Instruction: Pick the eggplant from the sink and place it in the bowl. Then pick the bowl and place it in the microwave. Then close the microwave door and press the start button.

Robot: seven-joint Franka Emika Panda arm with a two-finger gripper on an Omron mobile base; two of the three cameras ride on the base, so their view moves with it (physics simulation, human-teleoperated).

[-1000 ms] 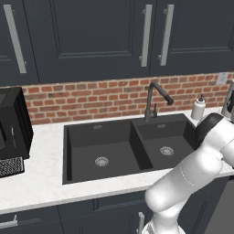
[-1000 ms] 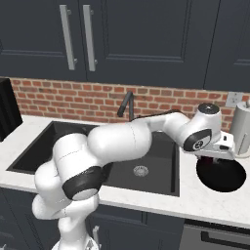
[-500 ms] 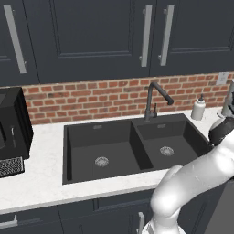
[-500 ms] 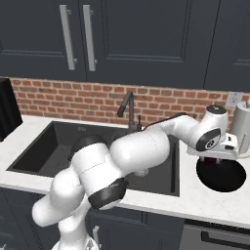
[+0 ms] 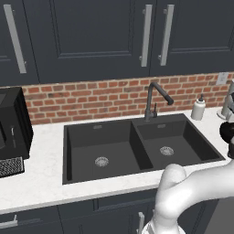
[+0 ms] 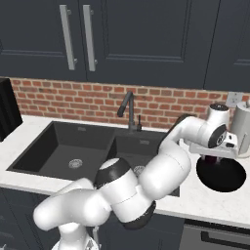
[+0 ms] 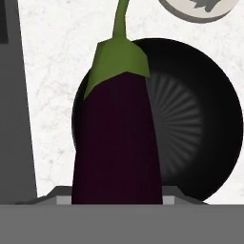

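Eggplant [image 7: 116, 143] hangs over the bowl [image 7: 200, 119], dark purple body with green cap and stem, pinched in the jaws at its lower end. Gripper [image 6: 211, 157] sits just above the black bowl [image 6: 222, 176] on the white counter [image 6: 195, 197], right of the sink [image 6: 88, 151]. Grey paper towel roll behind the bowl.

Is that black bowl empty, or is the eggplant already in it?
Empty: the bowl shows its bare ribbed inside, with the eggplant held above it.

No text, label or number (brands included) can be read on anything.
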